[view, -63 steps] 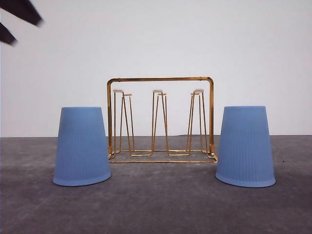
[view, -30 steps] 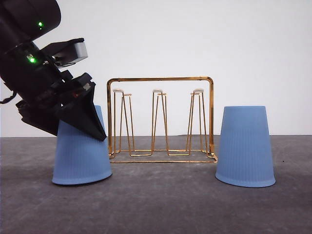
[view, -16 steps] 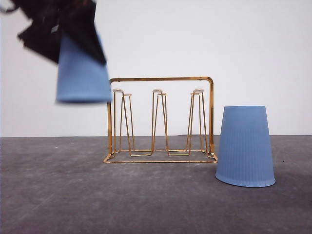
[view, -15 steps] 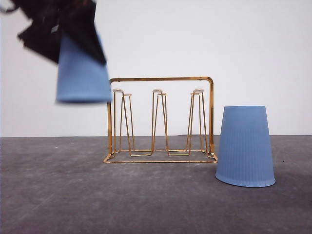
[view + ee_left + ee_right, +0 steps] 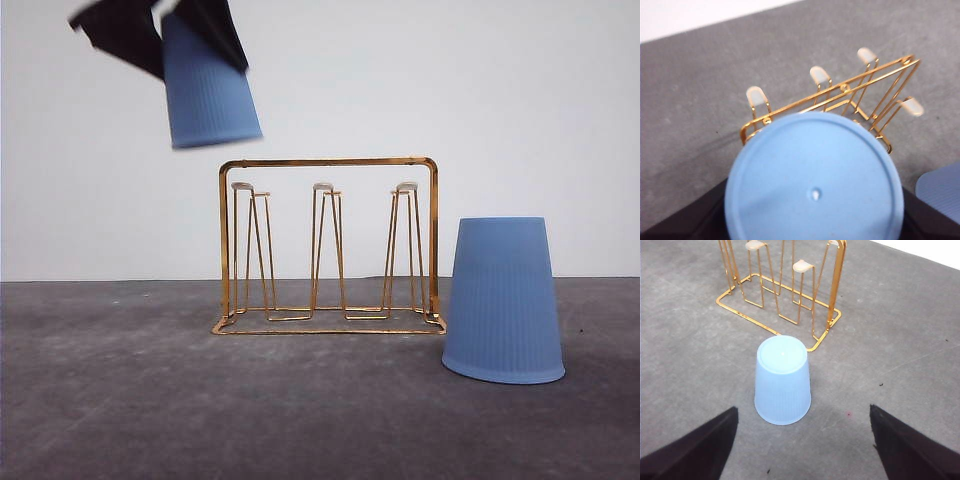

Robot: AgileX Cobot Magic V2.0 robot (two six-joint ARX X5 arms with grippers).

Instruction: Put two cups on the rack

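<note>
Cups are split between air and table: we have one cup [image 5: 208, 85] pinched upside down in the left gripper [image 5: 165, 25], lifted clear of the table and hanging above the rack [image 5: 330, 245], over its left end and just higher than the handle frame. In the left wrist view its closed bottom [image 5: 813, 185] faces the camera, with the white-tipped prongs [image 5: 819, 75] beyond it.

We judge the main risk to be the descent. The cup hangs slightly tilted, and the handle frame runs right under its rim; if we lower it off-line, the rim could catch the frame or a neighbouring prong, jam, or tip the light wire rack. A prong missing the mouth would leave the cup leaning instead of seated. Smooth ribbed plastic may also slip in the grip if it is knocked.

The second cup [image 5: 503, 300] stands mouth-down on the table just right of the rack, close to its base corner but apart from it. The right gripper [image 5: 800, 450] is spread wide, short of that cup and touching nothing. Nothing else stands near the rack, whose prongs are all bare.
</note>
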